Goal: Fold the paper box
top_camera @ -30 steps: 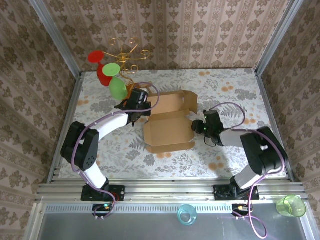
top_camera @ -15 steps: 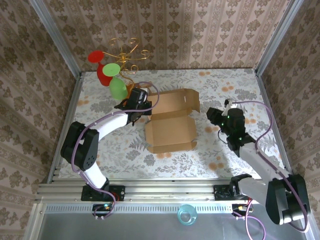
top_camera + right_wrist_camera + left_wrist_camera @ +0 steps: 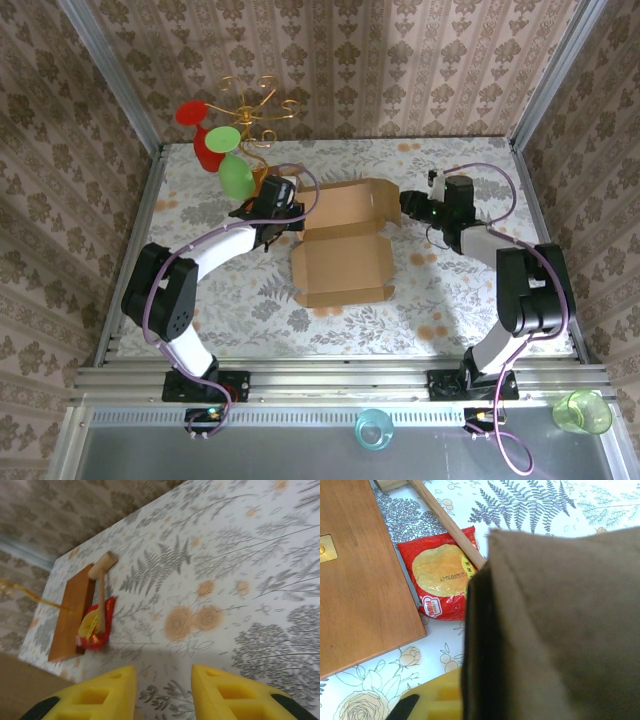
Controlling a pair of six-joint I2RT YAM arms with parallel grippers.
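Observation:
The paper box (image 3: 340, 262) lies in the middle of the table as a shallow brown cardboard tray. Its back lid flap (image 3: 352, 203) is raised. My left gripper (image 3: 283, 218) is at the box's back left corner, shut on the cardboard. In the left wrist view that cardboard (image 3: 560, 625) stands right against my yellow finger (image 3: 427, 702). My right gripper (image 3: 408, 205) hovers just right of the raised flap. It is open, and the right wrist view (image 3: 164, 690) shows bare tablecloth between its yellow fingers. A corner of the box (image 3: 20, 680) shows at the lower left there.
Behind the left gripper stands a wooden block (image 3: 355, 575) with a gold wire stand (image 3: 250, 105). Red (image 3: 192, 113) and green (image 3: 237, 176) cups hang on the stand. A red snack packet (image 3: 442, 572) and a wooden stick (image 3: 447, 522) lie beside the block. Metal rails border the table.
The right arm has swung from the box's front right side round to the back right, beside the raised flap, with its jaws still apart. The left gripper has kept its hold and place.

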